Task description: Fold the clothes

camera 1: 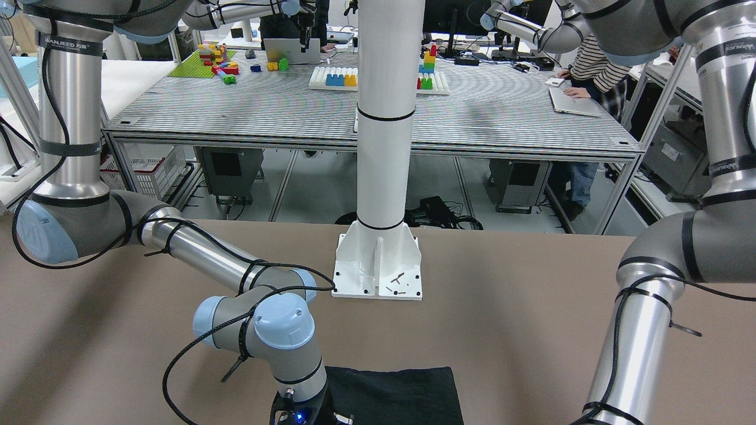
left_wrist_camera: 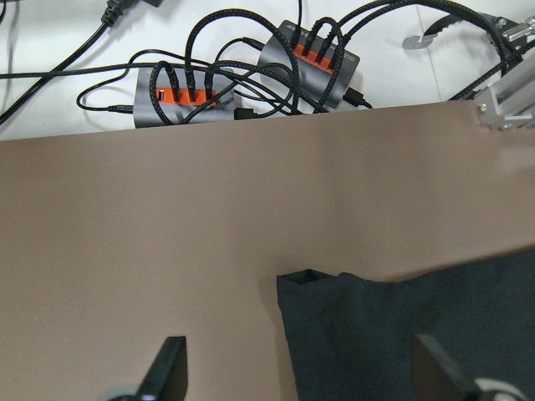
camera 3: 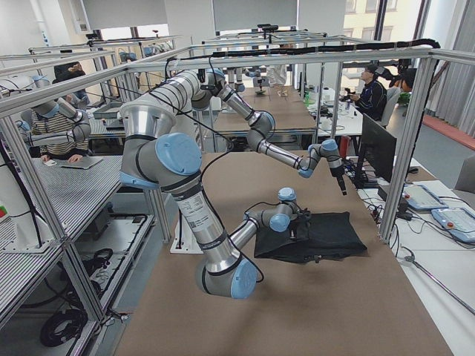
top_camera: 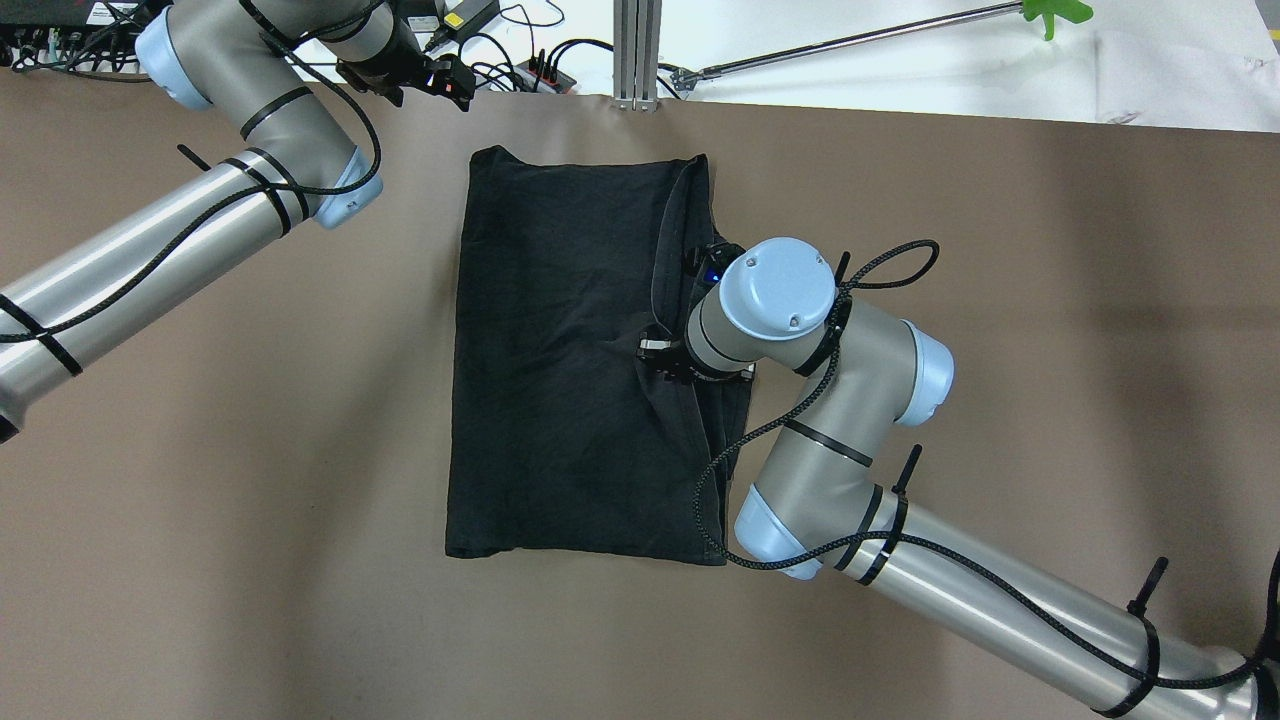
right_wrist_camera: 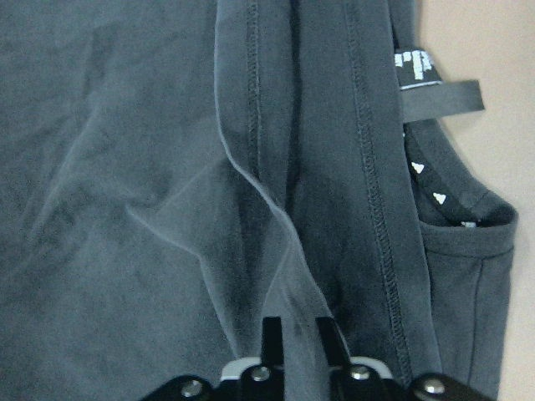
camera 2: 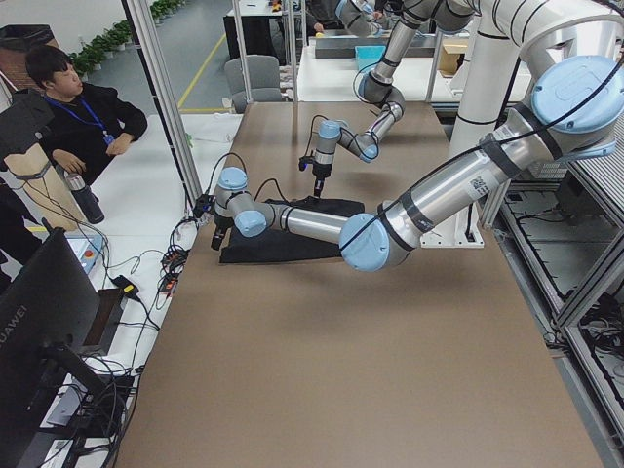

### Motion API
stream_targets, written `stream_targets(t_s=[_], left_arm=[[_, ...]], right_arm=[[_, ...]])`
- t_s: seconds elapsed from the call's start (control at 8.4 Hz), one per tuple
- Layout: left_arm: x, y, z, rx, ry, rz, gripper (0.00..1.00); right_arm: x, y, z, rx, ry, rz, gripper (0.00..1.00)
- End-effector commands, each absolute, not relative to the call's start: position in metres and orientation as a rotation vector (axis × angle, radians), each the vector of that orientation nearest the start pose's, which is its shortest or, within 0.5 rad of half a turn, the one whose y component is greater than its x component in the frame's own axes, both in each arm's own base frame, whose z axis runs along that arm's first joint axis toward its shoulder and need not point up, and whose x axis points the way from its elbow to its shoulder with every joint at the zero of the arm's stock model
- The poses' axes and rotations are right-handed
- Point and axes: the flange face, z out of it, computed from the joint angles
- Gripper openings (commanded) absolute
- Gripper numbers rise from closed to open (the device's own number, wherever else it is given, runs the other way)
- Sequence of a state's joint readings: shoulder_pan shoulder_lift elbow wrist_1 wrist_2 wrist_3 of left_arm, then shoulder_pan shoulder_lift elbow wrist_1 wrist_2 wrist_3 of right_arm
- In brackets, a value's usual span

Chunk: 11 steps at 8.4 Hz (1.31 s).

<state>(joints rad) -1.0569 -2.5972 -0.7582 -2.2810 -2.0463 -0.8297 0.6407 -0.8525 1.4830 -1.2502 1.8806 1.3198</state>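
Garment (top_camera: 560,350), one, black, on the surface (top_camera: 200,450); right end effector (right_wrist_camera: 298,338) part open over its fold, left end effector (left_wrist_camera: 301,361) spread wide, empty.

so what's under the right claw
The black shirt, with a ridge of it under the right claw's part-open fingers. Anything below the cloth there is covered.
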Motion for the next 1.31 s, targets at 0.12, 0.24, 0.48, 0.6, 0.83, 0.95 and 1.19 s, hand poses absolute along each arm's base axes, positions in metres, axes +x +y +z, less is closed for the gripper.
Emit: stream_targets(t_s=[0.12, 0.24, 0.48, 0.6, 0.83, 0.95, 1.19], left_arm=[[0.355, -0.802, 0.279, 0.432, 0.911, -0.071, 0.94], [0.355, -0.803, 0.279, 0.433, 0.910, -0.072, 0.94], [0.355, -0.802, 0.280, 0.434, 0.907, -0.071, 0.94], [0.355, -0.802, 0.280, 0.434, 0.907, -0.069, 0.94], [0.355, -0.802, 0.279, 0.435, 0.908, -0.070, 0.94], [0.355, -0.802, 0.280, 0.434, 0.907, -0.070, 0.94], [0.355, -0.803, 0.280, 0.435, 0.906, -0.070, 0.94]], right_arm=[[-0.518, -0.525, 0.229, 0.197, -0.963, 0.133, 0.47], [-0.517, -0.526, 0.230, 0.207, -0.963, 0.119, 0.49], [-0.514, -0.525, 0.247, 0.232, -0.985, 0.077, 0.47], [-0.515, -0.524, 0.250, 0.231, -0.984, 0.076, 0.46], [-0.518, -0.523, 0.254, 0.225, -0.979, 0.073, 0.35], [-0.518, -0.523, 0.252, 0.226, -0.982, 0.073, 0.26], [-0.517, -0.522, 0.249, 0.245, -0.985, 0.031, 0.18]])
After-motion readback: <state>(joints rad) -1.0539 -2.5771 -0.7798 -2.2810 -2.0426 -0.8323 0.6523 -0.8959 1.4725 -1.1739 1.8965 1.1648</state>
